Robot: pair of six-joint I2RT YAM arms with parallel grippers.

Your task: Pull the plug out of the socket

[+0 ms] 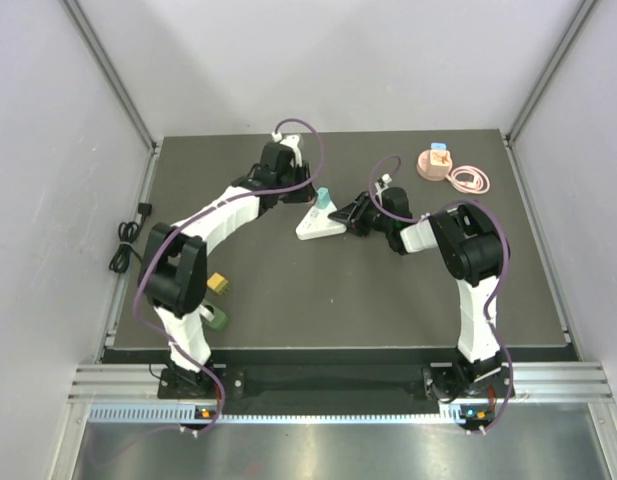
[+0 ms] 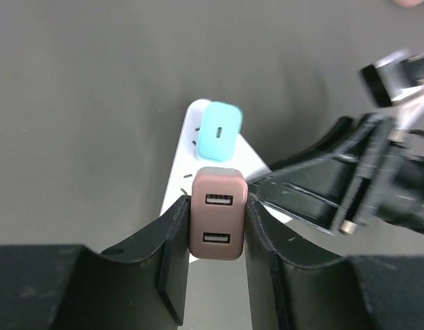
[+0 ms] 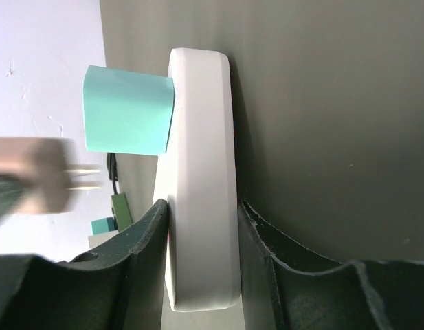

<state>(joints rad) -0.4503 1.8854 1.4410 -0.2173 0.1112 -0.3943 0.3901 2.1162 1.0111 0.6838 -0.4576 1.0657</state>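
Pinched between the jaws of the black left gripper (image 2: 217,207) is the mauve rectangular 2-port USB plug (image 2: 217,225), its 2 prongs clear of the white triangular plastic socket block (image 3: 198,172). This block is clamped by its sides in the right gripper (image 3: 201,214), near the middle of the dark tabletop (image 1: 288,300), toward its far edge. 1 teal plug (image 2: 220,130) sits in the block

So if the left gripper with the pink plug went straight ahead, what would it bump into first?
Probably the teal plug, standing in the white socket strip right ahead of the left gripper and its pink plug. Depth is hard to judge, so it might hit the strip itself first.
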